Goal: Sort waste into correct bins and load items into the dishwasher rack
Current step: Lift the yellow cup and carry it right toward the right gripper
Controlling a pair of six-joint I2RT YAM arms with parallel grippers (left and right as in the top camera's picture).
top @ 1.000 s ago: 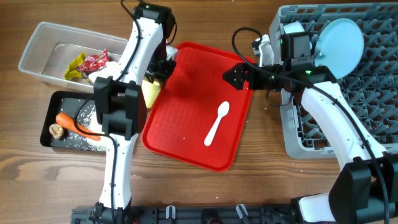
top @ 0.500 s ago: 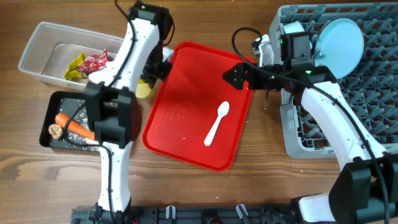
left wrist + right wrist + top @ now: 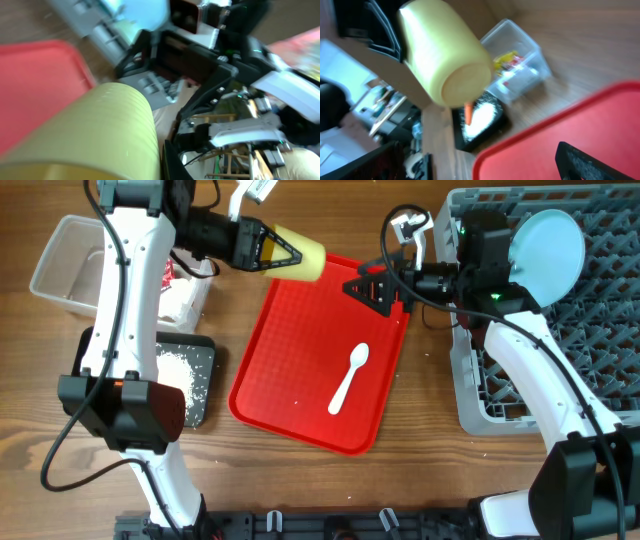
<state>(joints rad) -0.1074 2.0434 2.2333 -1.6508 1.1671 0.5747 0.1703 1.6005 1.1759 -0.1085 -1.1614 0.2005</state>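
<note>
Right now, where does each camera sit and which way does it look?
Overhead: above the table, looking down on red tray, rack, left gripper, right gripper.
Left wrist: on the left gripper, looking past its yellow cup toward the right gripper; own body barely shows.
Right wrist: on the right gripper, looking across the tray at cup and tub; own open fingers below.
Shared: all three show the cup.

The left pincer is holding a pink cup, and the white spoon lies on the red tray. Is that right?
One detail is off: the cup is yellow, not pink. The overhead view shows the left pincer shut on the yellow cup. The rest stands: the white spoon lies on the red tray.
</note>
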